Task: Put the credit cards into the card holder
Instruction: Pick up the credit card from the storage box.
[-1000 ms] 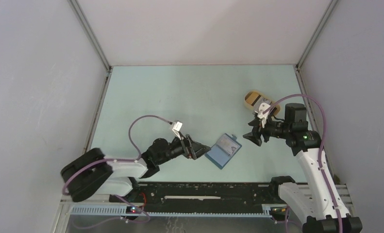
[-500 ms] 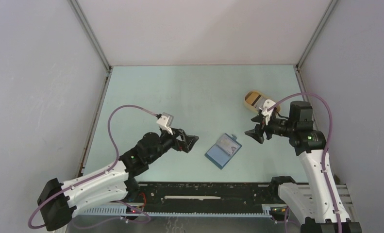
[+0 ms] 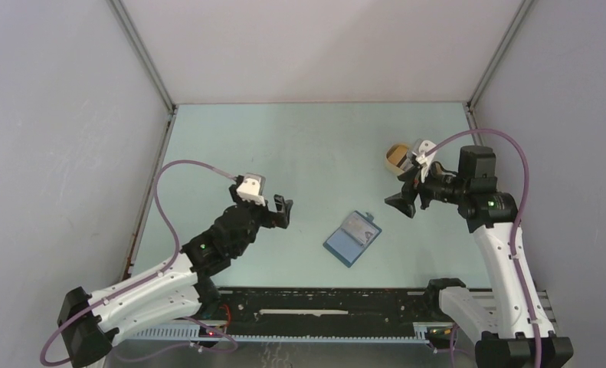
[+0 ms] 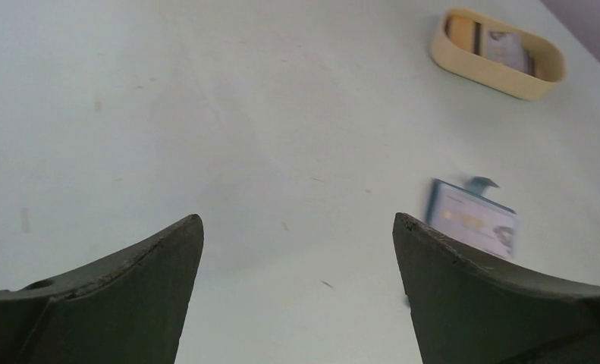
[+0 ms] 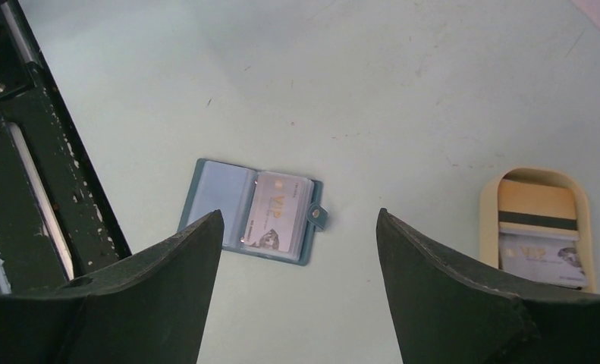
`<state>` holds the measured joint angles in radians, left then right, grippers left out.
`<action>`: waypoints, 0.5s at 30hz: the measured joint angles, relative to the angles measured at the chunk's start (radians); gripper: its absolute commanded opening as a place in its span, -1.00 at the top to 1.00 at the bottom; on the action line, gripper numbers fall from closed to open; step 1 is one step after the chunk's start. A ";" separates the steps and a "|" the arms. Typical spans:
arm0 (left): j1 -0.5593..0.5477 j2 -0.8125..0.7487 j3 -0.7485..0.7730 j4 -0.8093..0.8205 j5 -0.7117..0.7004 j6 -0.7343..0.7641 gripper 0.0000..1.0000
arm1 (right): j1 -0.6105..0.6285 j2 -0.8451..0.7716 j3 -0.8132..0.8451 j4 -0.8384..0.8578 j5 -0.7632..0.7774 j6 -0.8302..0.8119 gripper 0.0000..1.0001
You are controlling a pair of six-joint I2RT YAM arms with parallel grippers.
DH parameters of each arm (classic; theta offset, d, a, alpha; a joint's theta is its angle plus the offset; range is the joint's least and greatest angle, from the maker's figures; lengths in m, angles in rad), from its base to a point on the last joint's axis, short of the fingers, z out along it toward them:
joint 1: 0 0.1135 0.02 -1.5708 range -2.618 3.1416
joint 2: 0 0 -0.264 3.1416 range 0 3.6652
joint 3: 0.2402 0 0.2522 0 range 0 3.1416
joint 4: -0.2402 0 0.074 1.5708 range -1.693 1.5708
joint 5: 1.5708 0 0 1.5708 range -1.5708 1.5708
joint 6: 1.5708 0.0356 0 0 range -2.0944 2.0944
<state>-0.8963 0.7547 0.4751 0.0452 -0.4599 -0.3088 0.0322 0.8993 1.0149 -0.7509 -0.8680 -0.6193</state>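
The right gripper (image 5: 300, 215) hangs above the table (image 3: 284, 146) with its two dark fingers spread wide and nothing between them. In its wrist view the card holder (image 5: 251, 220) lies just below the gap, opened flat on the pale green surface. The left half of the teal-blue holder shows a bare, lighter pocket. The right half carries one credit card (image 5: 280, 214), whitish-grey with darker markings, seated in its pocket. The small snap tab (image 5: 320, 217) sticks out from that side's edge. To the right in the same view, well apart from the holder, stands the tan oval tray (image 5: 539, 176), and in it lie two more credit cards (image 5: 543, 259): a tan one with a dark stripe and, touching it, a whitish-grey one. From the top camera this gripper is raised and sits to the right of the card holder, between it and the tray, whose near part is hidden behind the wrist. The black rail (image 5: 39, 189) at the table's near edge runs along the left of the wrist view. The left gripper (image 3: 283, 208) is also spread wide and empty, its fingers framing bare table in its own camera. It hovers to the left of the card holder and well apart from it, touching nothing. In the left wrist view the holder appears blurred beside the right finger, and the tray stands far off at the upper right. The card holder rests alone on the table between the two arms, toward the near edge.
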 measured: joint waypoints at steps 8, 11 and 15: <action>0.000 0.011 0.000 0.044 -0.188 0.122 -1.00 | 0.000 0.089 0.061 0.018 0.037 0.061 -0.68; 0.000 0.036 0.000 0.091 -0.234 0.169 -1.00 | -0.006 0.114 0.082 0.040 0.055 0.082 -0.68; 0.008 0.073 0.000 0.184 -0.256 0.232 -1.00 | -0.030 0.146 0.094 0.072 0.058 0.121 -0.68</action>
<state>-0.8886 0.8276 0.4751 0.2295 -0.7162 -0.0769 0.0021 1.0454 1.1088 -0.6788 -0.8101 -0.4988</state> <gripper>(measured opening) 0.996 0.840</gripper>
